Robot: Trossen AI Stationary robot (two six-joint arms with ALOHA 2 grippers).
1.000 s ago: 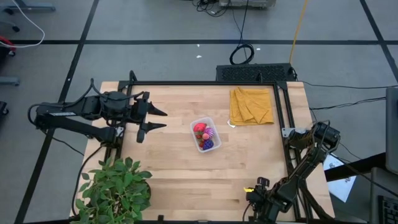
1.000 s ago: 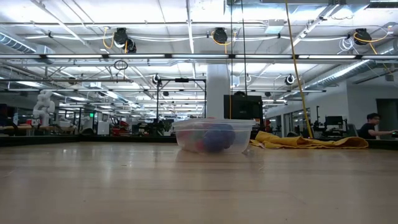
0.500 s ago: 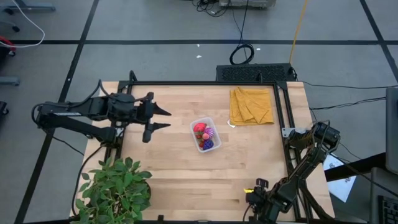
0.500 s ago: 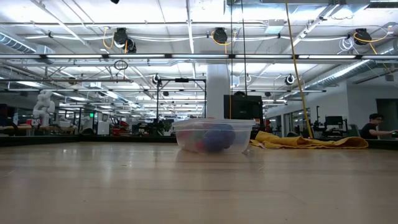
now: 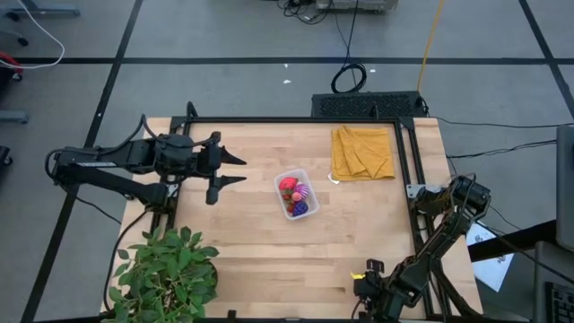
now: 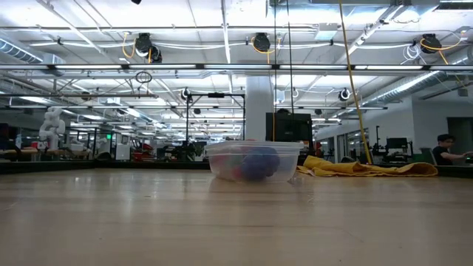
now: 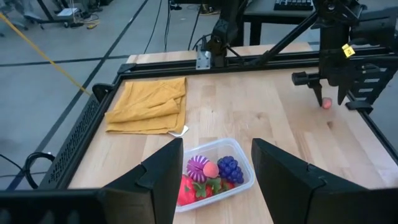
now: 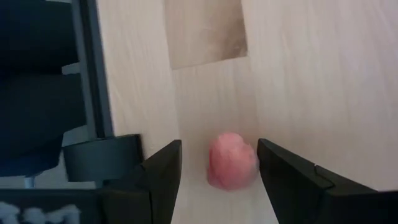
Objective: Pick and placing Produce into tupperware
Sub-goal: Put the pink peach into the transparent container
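While the left gripper [image 5: 231, 171] hangs empty with its fingers parted, the small clear plastic tupperware [image 5: 296, 193], just ahead of it on the pale wooden worktop [image 5: 269, 251], already holds red strawberries [image 7: 188, 189], a purple grape bunch [image 7: 231, 168] and a spiky magenta fruit [image 7: 199, 167]. Far across, the right gripper [image 8: 217, 163] stands over a small pink piece [image 8: 232, 160] lying between its spread fingers, ungrasped, so I judge the last pick is in hand: closing, then carrying to the tub.

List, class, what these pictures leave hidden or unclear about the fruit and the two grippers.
- Pink piece: right wrist view doesn't show whether the fingers touch it.
- Right gripper: partly hidden by its arm in the high view.
- Fruit in the tupperware: blurred by its wall, low view.
- Left gripper: absent from low view.
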